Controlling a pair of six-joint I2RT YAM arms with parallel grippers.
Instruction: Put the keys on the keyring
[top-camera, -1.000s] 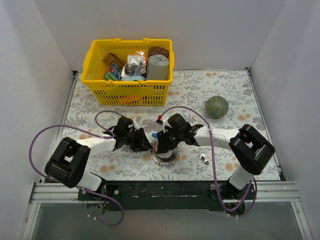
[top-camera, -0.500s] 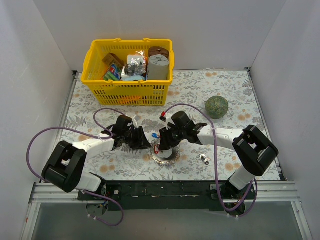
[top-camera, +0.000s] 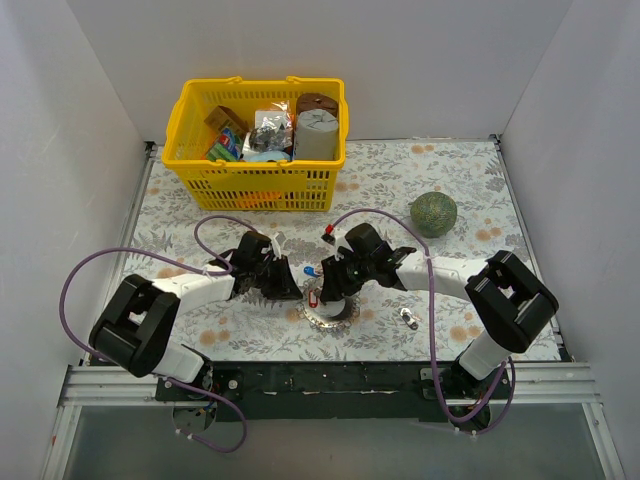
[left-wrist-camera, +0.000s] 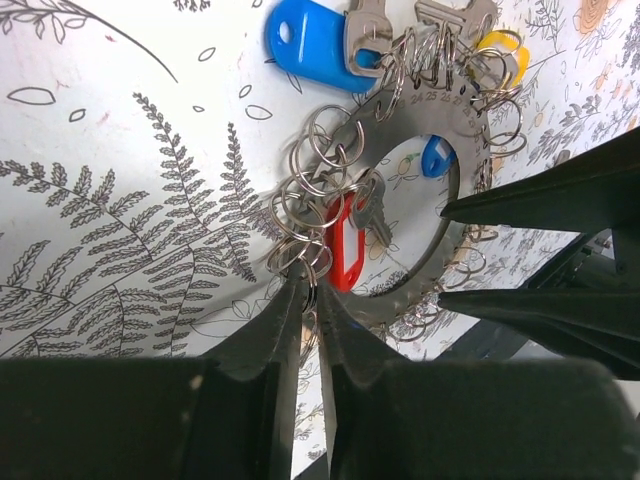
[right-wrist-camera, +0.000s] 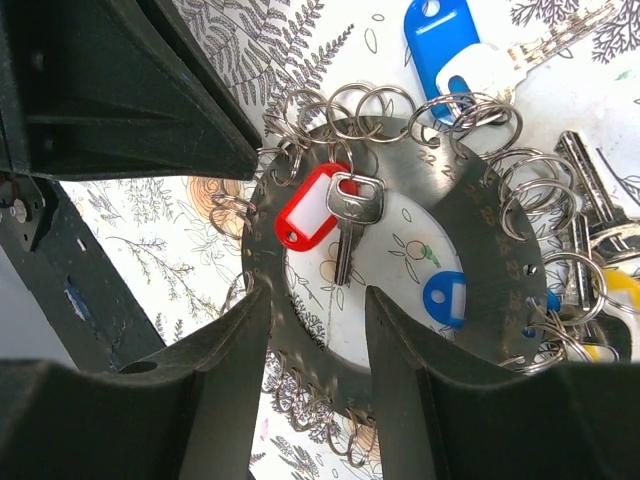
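**Floral tabletop: both grippers at one keyring**

Floral-print cloth covers the table, enclosed by white walls on three sides. Counted on it: one yellow basket at the back just left of centre, one green ball to the right, one keyring near the front centre, and one loose metal piece right of the ring — too small to identify.

The keyring lies on the cloth beneath both grippers. Four keys with coloured heads were counted:
- one red key, inside the hollow centre
- one large blue key, outside the rim
- one small blue key, within the hollow
- one yellow key, at the rim

At least two bare metal keys lie beside the yellow one.

The left gripper is clenched on a loop from the cluster of split rings at the rim, just beside the red key. The right gripper has its jaws apart and straddles the band, one finger at the outer rim and the other over the hollow. Whether either finger presses on the metal cannot be told.

Several things are obscured:
- The split rings overlap too densely to count.
- The yellow key is cut off by the edge of the right wrist view.
- The basket contents are a jumble.
- From above, the grippers cover part of the keyring.
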